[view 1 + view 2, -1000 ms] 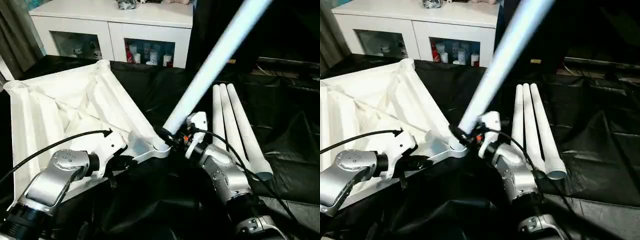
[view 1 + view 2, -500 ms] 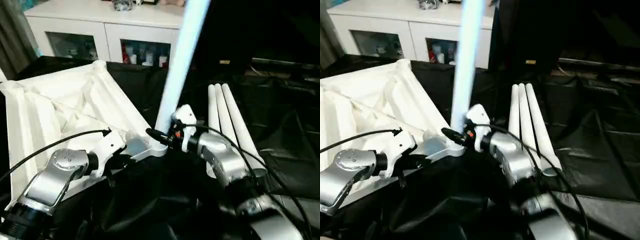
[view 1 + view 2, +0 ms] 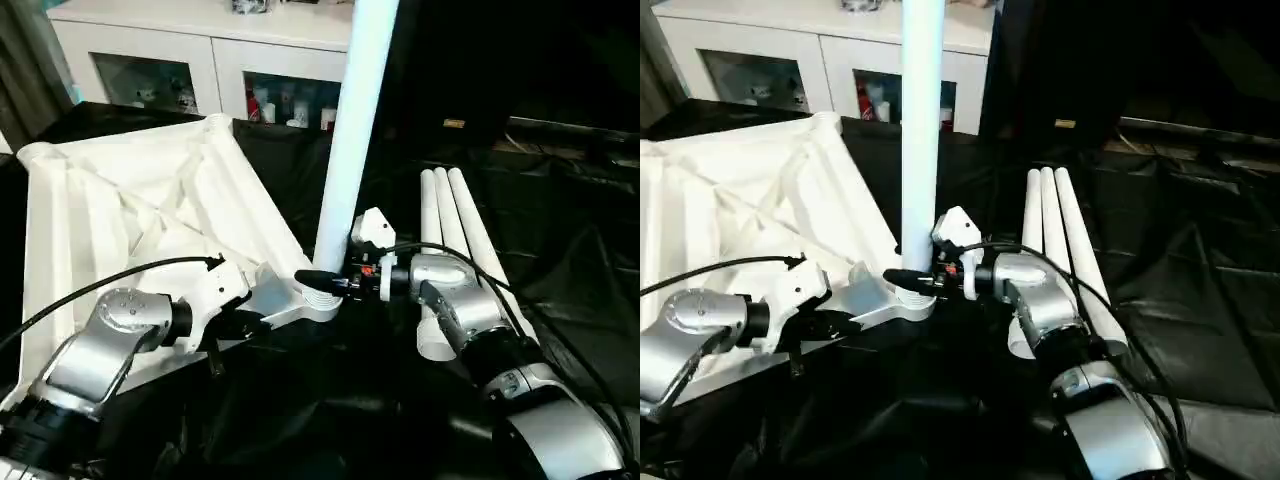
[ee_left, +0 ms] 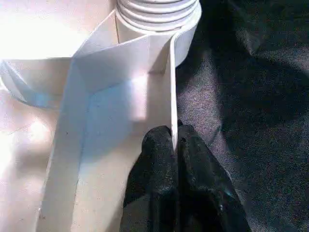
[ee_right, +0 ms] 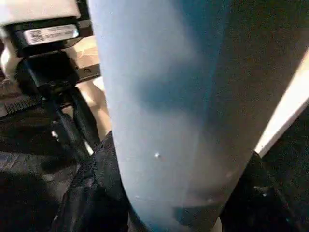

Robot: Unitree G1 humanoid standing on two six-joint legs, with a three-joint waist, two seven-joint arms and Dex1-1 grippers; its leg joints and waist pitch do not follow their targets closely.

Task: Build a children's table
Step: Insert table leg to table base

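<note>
black cloth (image 3: pixel 330 400) under overturned white plastic ribbed table top (image 3: pixel 130 210).
left fingers (image 4: pixel 161 159) pinch its rim; right fingers (image 3: pixel 318 278) clamp upright white round leg (image 3: pixel 350 140) at corner socket (image 3: pixel 322 298).

The upright leg (image 3: pixel 352 130) rises from the near corner socket (image 3: pixel 318 297) of the upturned tabletop (image 3: pixel 130 215), with the right gripper (image 3: pixel 322 281) clamped round its base and the left gripper (image 4: pixel 173 145) pinched on the rim beside it, so that corner is crowded from both sides. Just to the right, three spare legs (image 3: pixel 455 240) lie side by side on the black cloth (image 3: pixel 580 270), leaving a narrow dark lane between them and the standing leg. Open cloth lies further right and nearest the robot, while the white cabinet (image 3: pixel 215 45) closes off the far side.
</note>
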